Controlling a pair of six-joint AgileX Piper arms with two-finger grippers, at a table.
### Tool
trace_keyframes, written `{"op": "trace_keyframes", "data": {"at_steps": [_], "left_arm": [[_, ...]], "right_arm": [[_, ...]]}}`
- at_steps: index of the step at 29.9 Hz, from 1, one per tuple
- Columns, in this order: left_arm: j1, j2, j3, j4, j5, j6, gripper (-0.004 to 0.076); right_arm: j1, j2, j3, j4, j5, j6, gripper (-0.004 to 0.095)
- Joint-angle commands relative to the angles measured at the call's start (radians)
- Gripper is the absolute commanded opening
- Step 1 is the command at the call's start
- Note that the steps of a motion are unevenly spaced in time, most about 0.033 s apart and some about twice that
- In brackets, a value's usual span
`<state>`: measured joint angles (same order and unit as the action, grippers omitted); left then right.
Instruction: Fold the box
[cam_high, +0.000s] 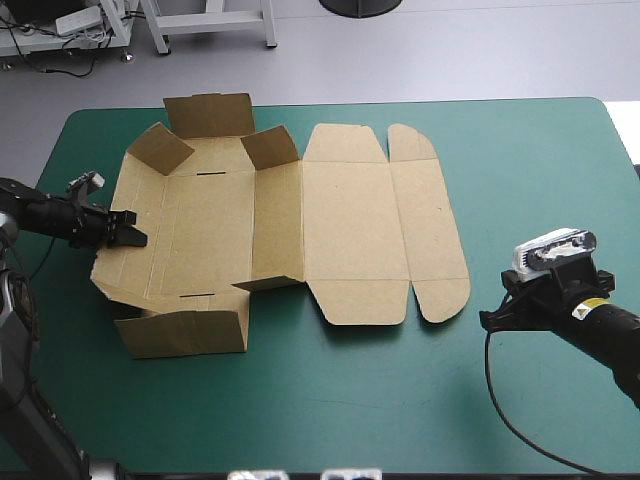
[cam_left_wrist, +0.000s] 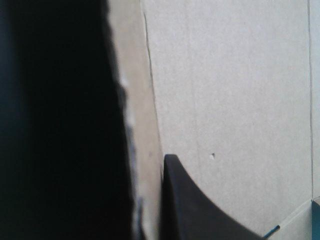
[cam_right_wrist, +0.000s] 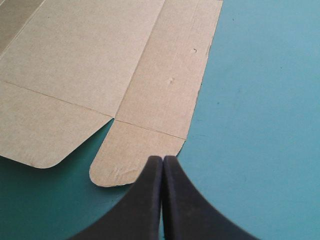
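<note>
Looking down, we see the brown box (cam_high: 350, 230) lying in the middle of the teal-green worktop (cam_high: 530, 150). It is one big cut sheet. At the box's left end some small walls (cam_high: 160, 148) already stand up a bit, and the near side wall (cam_high: 185, 333) is tipped up too. The box's right half, the lid (cam_high: 385, 220), lies flat. Our left pincer (cam_high: 128, 232) is at the box's left edge. Its own camera shows one black finger (cam_left_wrist: 200, 210) against the board, with a thin strip of board beside it. So we think it is pinched tight on the box's left wall. Our right pincer (cam_right_wrist: 162, 197) is squeezed together with nothing in it. It sits just off the box's near right corner, beside a round flap (cam_right_wrist: 130, 160), and seems not to touch it. We think the step now is lifting the left wall to make the tray. Next, the left pincer needs to tip that wall up and over toward the box's middle. It must grip tight so the board does not slip. The right pincer may need to press on the box's flat part so the sheet does not slide.
</note>
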<state>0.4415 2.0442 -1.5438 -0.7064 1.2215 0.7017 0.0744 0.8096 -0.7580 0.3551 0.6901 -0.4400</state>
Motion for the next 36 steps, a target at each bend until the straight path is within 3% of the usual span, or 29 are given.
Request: {"op": "trace_keyframes", "data": {"at_steps": [1,19,27,31,36], "left_arm": [[-0.028,-0.05,-0.042,-0.027,0.069,0.003,0.0017],[-0.415,-0.266,-0.529,0.096,0.061,0.023,0.0017],[-0.573,-0.354,-0.534,0.165,0.063,0.154,0.0017],[-0.695,-0.395,-0.488,0.32,0.061,0.192,0.0017],[-0.869,-0.475,-0.33,0.558,-0.029,0.203,0.0017]], "right_arm": [[0.001,-0.002,-0.033,0.021,-0.063,-0.007,-0.0019],[0.001,-0.002,-0.043,0.036,-0.098,0.03,-0.002],[0.001,-0.004,-0.227,-0.007,-0.069,0.022,-0.002],[0.001,-0.002,-0.313,-0.066,-0.037,0.042,-0.002],[0.001,-0.002,-0.344,-0.067,-0.028,0.049,-0.002]]}}
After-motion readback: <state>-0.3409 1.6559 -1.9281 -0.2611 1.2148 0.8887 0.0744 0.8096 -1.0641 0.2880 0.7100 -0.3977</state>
